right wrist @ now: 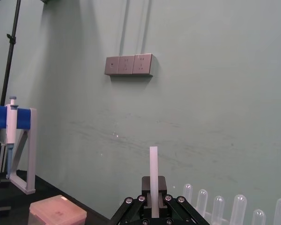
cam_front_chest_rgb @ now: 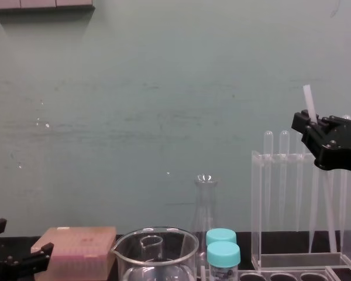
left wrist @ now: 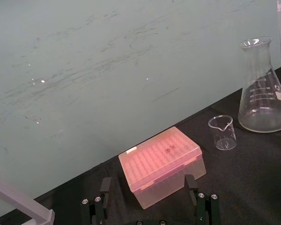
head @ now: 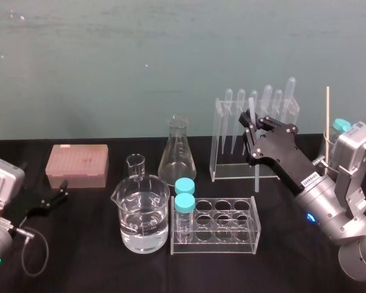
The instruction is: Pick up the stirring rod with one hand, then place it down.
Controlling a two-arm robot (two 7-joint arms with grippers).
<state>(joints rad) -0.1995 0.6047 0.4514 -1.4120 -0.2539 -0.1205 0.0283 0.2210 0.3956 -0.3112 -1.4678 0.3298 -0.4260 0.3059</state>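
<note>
Stirring rod (right wrist: 153, 173), perhaps off black table (head: 79, 256)

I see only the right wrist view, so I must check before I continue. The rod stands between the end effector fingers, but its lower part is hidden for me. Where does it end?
Observer: In the head view the stirring rod runs down past the right end effector and ends near the base of the clear pipette rack. Whether it touches the table, I cannot tell.
Operator: Is it straight up?
Observer: No, the chest view shows it tilted, top toward the robot's left.
Operator: And the other arm?
Observer: The left end effector sits open beside the pink box.
</note>
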